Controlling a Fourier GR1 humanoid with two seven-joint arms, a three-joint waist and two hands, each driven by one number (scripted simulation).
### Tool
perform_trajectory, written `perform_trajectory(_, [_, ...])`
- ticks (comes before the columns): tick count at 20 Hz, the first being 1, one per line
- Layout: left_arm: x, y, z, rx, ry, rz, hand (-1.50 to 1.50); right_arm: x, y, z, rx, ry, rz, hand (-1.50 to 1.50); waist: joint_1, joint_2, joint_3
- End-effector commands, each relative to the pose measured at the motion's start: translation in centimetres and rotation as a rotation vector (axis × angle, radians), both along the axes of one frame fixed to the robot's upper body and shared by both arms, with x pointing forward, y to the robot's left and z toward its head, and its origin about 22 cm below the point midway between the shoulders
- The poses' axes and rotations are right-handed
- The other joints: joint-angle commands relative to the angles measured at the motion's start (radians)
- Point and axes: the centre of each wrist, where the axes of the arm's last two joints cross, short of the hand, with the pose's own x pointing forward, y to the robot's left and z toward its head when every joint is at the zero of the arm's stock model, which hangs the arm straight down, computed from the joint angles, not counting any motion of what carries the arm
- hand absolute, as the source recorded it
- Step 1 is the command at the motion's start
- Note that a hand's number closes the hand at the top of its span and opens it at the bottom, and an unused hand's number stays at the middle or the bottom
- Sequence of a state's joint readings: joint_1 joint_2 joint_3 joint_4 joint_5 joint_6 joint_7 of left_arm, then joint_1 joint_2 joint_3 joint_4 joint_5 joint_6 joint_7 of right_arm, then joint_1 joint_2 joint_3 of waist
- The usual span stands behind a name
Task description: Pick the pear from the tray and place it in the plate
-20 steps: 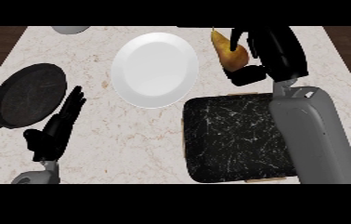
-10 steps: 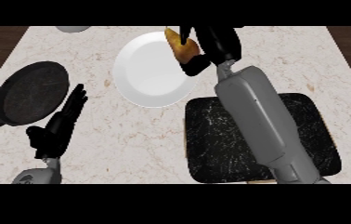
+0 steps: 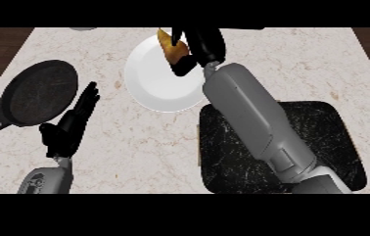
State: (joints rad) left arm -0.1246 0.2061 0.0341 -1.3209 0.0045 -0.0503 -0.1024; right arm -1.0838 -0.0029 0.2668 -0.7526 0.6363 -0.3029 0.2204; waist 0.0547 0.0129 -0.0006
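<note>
Left hand (image 3: 71, 125) rests open beside the dark round pan (image 3: 37, 93). Rightward, the right hand (image 3: 198, 46), fingers curled round the yellow-brown pear (image 3: 172, 45), has carried it from beyond the black marbled tray (image 3: 325, 147) over the white round plate's (image 3: 155, 83) far rim; lowering probably comes next.

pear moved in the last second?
Yes. Held in the right hand, the pear has travelled left, from right of the plate to above its far rim. The tray has not shifted.

Even, bright light; soft shadows lie under the arm.
</note>
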Motion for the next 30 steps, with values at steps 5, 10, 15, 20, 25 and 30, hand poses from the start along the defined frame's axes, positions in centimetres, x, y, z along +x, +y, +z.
perform_trajectory(5, [0.5, -0.7, -1.1, 0.0, -0.007, -0.04, 0.0, 0.8, 0.3, -3.0, 0.099, 0.079, -0.161, -1.5, 0.033, 0.01, -0.001])
perform_trajectory(10, [0.0, 0.4, 0.1, 0.0, -0.006, -0.045, 0.0, 1.5, 0.9, -1.2, 0.216, 0.152, -0.2, -1.5, 0.037, 0.007, 0.0])
perform_trajectory(15, [0.3, 0.4, 1.2, 0.005, -0.022, -0.004, 0.0, 1.4, -1.3, -2.6, 0.486, 0.042, -0.23, -1.5, 0.008, 0.004, 0.002])
perform_trajectory(20, [-0.5, 1.7, 0.4, -0.014, -0.005, 0.009, 0.0, 1.3, -3.5, -3.7, 0.714, 0.071, -0.195, -1.5, -0.019, -0.001, 0.002])
perform_trajectory(25, [-0.3, 0.1, -0.7, -0.003, 0.012, 0.034, 0.0, 2.5, -8.8, -4.8, 0.786, 0.077, -0.134, -1.5, -0.041, -0.005, 0.001])
perform_trajectory(30, [-0.9, 1.3, 0.3, -0.015, 0.003, 0.036, 0.0, 1.5, -16.4, -9.4, 0.771, 0.067, -0.088, -1.5, -0.036, -0.005, 0.001])
